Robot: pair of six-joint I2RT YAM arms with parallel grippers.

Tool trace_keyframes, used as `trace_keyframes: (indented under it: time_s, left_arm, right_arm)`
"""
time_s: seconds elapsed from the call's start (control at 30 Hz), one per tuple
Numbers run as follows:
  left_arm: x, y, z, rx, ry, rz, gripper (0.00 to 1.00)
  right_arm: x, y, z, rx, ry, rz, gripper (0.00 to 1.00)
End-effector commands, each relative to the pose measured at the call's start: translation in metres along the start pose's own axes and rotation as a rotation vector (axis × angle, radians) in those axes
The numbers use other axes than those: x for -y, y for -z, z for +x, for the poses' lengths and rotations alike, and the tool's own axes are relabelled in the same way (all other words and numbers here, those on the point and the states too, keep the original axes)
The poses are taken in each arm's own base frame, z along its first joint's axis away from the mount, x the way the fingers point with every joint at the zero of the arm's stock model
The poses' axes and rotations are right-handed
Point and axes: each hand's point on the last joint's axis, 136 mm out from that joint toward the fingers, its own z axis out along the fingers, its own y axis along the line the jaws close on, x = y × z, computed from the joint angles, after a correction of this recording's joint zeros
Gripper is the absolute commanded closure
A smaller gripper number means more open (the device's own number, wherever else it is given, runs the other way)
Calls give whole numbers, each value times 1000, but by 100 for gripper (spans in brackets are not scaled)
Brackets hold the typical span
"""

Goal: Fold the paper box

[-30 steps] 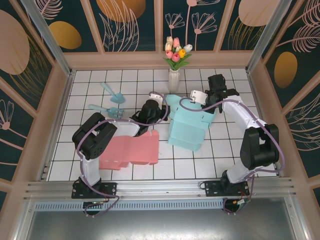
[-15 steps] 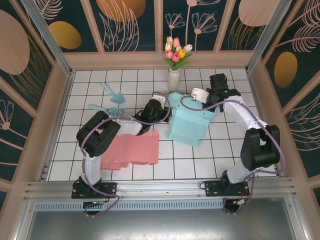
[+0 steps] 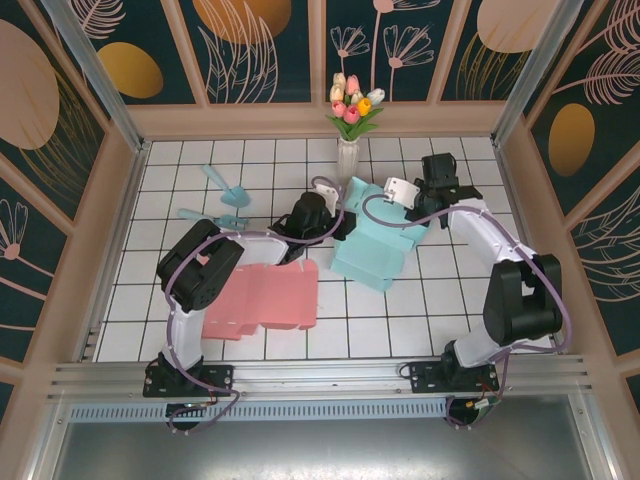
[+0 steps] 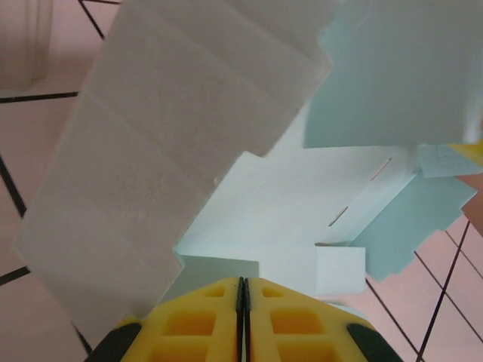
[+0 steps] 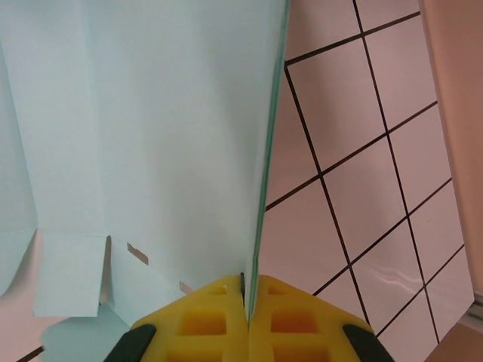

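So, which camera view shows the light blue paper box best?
The top external view: there the light blue box shows nearly whole, lying on the tiles. The left wrist view shows its flaps and slots close up. The right wrist view shows one panel edge-on, pinched by the right gripper.

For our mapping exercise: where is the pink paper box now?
In the top view, the pink paper box lies flat at near left, by the left arm, with the light blue box to its right.

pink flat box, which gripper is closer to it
Left. The left gripper is empty, at the teal box's left edge, just up and right of the pink box; the right gripper grips the teal box's far right edge, farther away.
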Motion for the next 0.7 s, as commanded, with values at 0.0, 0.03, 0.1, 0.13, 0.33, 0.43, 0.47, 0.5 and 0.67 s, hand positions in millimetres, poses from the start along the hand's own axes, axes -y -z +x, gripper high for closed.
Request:
trace_keyframes:
  time_s: [0.0, 0.03, 0.1, 0.13, 0.33, 0.43, 0.47, 0.5, 0.67]
  left_arm:
    - [-9, 20, -17, 81, -29, -44, 88]
    - [-12, 27, -20, 110, -29, -55, 89]
    - [-15, 47, -20, 166, -52, -69, 88]
    - [-11, 56, -24, 194, -73, -56, 88]
    - [4, 97, -33, 323, -227, -21, 81]
    - [-8, 93, -31, 308, -271, -72, 80]
    - [-11, 89, -29, 296, -280, -80, 80]
    - [-14, 85, -28, 287, -287, -84, 79]
    - [-21, 77, -27, 277, -303, -89, 76]
  right_arm:
    - [9, 11, -6, 45, 90, 76, 100]
    - [13, 13, -6, 43, 117, 119, 100]
    - [26, 19, -9, 57, 181, 257, 100]
    - [29, 24, -12, 74, 207, 301, 100]
    - [30, 32, -16, 75, 345, 381, 100]
    - [26, 33, -22, 100, 403, 420, 100]
    - [25, 33, -24, 110, 408, 427, 100]
    - [23, 31, -26, 116, 417, 427, 100]
    - [11, 22, -35, 141, 445, 429, 100]
